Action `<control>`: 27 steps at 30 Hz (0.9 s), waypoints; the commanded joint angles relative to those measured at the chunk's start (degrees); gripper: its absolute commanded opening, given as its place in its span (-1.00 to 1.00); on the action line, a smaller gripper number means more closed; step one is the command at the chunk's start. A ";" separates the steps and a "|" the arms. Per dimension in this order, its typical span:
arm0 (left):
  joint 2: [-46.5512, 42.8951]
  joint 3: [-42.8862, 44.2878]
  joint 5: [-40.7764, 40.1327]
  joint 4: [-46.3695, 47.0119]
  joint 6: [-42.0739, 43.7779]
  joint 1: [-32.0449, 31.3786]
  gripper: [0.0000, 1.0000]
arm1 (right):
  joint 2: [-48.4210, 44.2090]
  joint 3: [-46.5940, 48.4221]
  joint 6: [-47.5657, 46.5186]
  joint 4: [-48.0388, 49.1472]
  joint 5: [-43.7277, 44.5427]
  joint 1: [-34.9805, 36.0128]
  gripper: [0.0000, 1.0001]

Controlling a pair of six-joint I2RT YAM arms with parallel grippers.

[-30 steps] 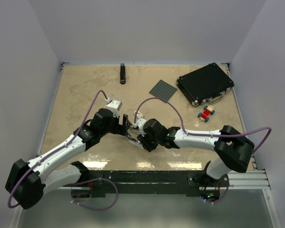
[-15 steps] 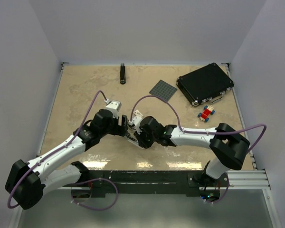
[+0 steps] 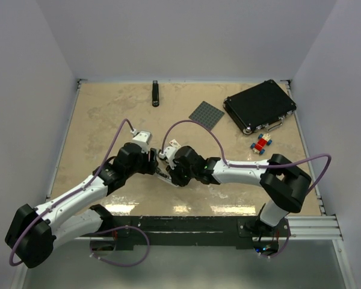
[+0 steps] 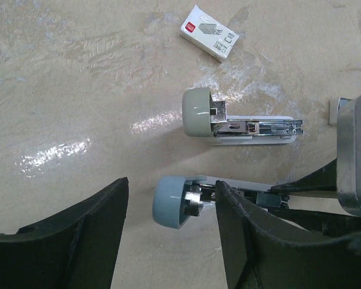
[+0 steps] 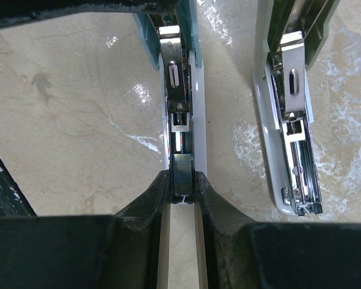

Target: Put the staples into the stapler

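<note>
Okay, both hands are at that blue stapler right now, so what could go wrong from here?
1. The right hand pinches only the thin metal rail of the blue stapler, so the stapler could slip or twist out.
2. The left hand stands open around the stapler's rounded end and does not brace it. A twist might swing it into the green stapler lying close beside.

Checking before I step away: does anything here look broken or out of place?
Two open staplers lie side by side, one grey-green and one pale blue, with metal innards exposed. The right gripper pinches the blue one's rail. They were likely opened for loading, not damaged.
</note>
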 commanded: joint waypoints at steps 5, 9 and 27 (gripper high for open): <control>-0.92 -1.41 3.32 5.71 2.77 -1.17 -0.32 | 1.17 1.69 -1.22 6.14 -1.03 -0.14 -0.87; -2.33 -2.37 5.35 5.97 2.42 -3.01 -0.35 | 0.99 0.98 -0.95 9.57 -0.59 -0.23 -0.87; -0.39 -1.41 10.54 6.94 5.67 -12.60 0.07 | 3.54 0.72 -1.13 16.61 -0.77 -0.23 -0.83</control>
